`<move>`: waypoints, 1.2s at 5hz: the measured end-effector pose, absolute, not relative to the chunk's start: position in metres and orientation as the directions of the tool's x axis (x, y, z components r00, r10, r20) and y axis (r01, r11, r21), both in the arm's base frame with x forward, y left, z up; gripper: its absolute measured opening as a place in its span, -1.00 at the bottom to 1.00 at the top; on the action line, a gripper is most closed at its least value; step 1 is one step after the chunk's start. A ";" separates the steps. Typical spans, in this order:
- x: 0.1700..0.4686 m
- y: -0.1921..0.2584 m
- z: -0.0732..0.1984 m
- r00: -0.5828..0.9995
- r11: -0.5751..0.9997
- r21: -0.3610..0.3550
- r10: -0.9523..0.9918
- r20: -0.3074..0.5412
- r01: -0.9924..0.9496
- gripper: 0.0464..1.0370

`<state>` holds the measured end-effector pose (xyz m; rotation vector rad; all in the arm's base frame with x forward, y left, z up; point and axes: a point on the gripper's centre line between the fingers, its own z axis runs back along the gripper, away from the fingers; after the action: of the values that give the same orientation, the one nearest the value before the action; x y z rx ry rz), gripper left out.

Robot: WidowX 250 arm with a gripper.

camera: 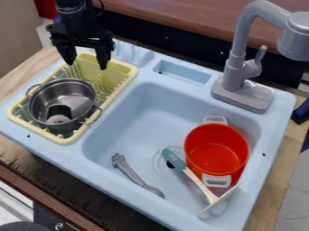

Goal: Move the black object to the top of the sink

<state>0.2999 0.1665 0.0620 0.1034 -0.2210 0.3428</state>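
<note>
My claw: wide, two black fingers (103, 58) apart with a gap between them; I hang the claw (87, 66) over the faucet-side end of the drying rack.
Black object: a small, dark, rounded thing (59, 111) with a pale grey end, lying inside the metal pot; it sits lower than my claw, nearer the camera and slightly to the view's left, well apart from my fingers.
Metal pot: smooth, shiny, round-walled (82, 95), with looped wire handles, resting in the rack.
Drying rack: pale yellow, ribbed, rounded at the corners (125, 68).
Sink: light blue, smooth, a rounded basin (142, 106) with a shallow oblong recess in its rim.
Faucet: matt grey, arched neck on a blocky base (234, 74).
Red pot: round and deep (217, 151), grey handles, in the basin.
Utensils: a slim grey one (134, 175); a spatula (198, 180) with a blue-grey grip, beside the red pot.
Worktop: grained wood (274, 180) under the sink.
</note>
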 end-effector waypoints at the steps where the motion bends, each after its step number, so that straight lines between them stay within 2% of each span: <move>1: 0.296 0.164 0.052 0.923 0.937 0.052 0.330 0.199 -0.346 0.92; 2: 0.296 0.164 0.057 0.923 0.935 0.022 0.344 0.171 -0.353 0.92; 4: 0.295 0.175 0.074 0.891 0.911 0.022 0.397 0.220 -0.411 0.92; 6: 0.254 0.167 0.076 0.872 0.883 0.008 0.462 0.162 -0.470 0.92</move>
<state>0.2539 0.1666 0.0763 0.0480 -0.1572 0.4874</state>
